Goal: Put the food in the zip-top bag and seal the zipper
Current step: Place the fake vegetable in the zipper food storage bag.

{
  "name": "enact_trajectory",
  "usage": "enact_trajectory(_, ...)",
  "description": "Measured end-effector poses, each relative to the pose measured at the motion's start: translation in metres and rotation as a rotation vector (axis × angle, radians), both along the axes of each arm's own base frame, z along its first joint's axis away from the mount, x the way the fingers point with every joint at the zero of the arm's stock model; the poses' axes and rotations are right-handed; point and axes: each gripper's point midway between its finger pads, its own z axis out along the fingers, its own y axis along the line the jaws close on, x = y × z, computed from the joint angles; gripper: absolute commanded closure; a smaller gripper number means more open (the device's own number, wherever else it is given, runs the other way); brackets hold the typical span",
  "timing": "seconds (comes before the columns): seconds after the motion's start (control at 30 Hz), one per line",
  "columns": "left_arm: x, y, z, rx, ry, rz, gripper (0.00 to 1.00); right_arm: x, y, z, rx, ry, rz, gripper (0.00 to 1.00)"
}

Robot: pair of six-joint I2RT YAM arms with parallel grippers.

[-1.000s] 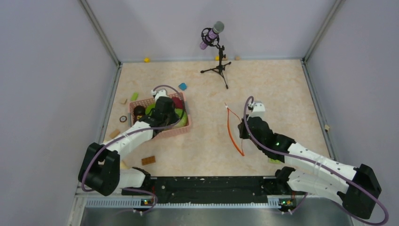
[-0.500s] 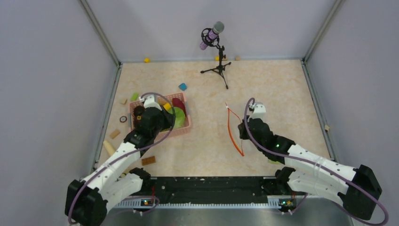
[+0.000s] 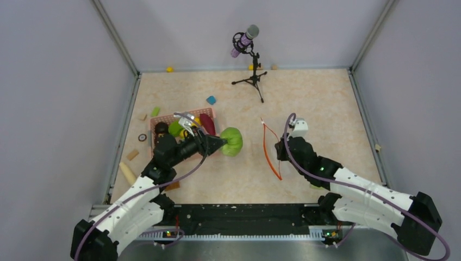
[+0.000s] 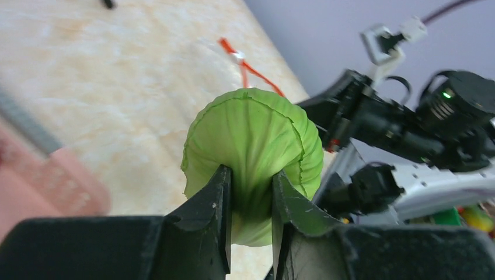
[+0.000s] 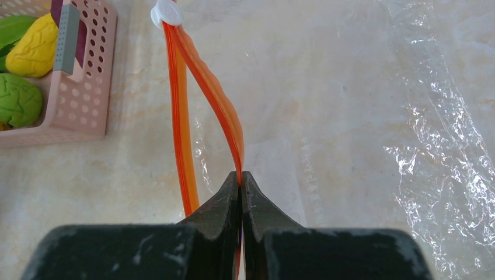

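Green and ribbed like a cabbage, one piece of the food, the light green piece [image 3: 232, 141], sits pinched at its base between the fingers of the left gripper [image 3: 220, 143], whose jaws press its two flanks. It hangs above the table [image 3: 321, 98] just off the 3 o'clock side of the pink basket [image 3: 213, 113]. In the left wrist view the light green piece [image 4: 254, 137] fills the middle, with the right arm beyond it at 2 o'clock. The other pieces lie in the basket: a dark brown round piece [image 3: 161, 129] at its 9 o'clock end, a bright green piece [image 3: 175, 128] beside that, and a maroon piece [image 3: 206, 122] toward 1 o'clock. The right wrist view adds a yellow piece [image 5: 36, 46] there. At 3 o'clock of the held piece lies the zipper [image 3: 265, 145], an orange-red strip running from 12 to 6 o'clock. The right gripper [image 5: 240, 176] is clamped tight on one lip of it, lifting that lip off the other, so the mouth gapes in a narrow loop up to the white slider [image 5: 164, 13] at 11 o'clock. The zip-top bag [image 5: 438, 122] spreads flat and crinkled at 3 o'clock of those fingers. A microphone on a tripod [image 3: 247, 42] stands at 12 o'clock, and a small blue block [image 3: 211, 100] lies at 12 o'clock of the basket.
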Motion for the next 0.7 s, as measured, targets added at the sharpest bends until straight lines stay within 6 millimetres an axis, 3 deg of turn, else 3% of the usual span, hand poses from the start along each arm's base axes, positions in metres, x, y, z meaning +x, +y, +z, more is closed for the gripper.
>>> enact_trajectory(0.13, -0.023, -0.033, 0.007, -0.035, -0.034, -0.182, 1.00, -0.001, 0.003, 0.001, 0.013, 0.000, 0.016, 1.00)
enact_trajectory(0.4, -0.072, -0.096, -0.002, -0.039, -0.079, -0.464, 1.00, -0.008, 0.013, 0.006, 0.065, -0.004, 0.075, 1.00)
enact_trajectory(0.7, -0.062, -0.129, -0.007, -0.110, -0.077, -0.525, 1.00, -0.016, 0.021, 0.021, 0.140, -0.032, 0.132, 1.00)
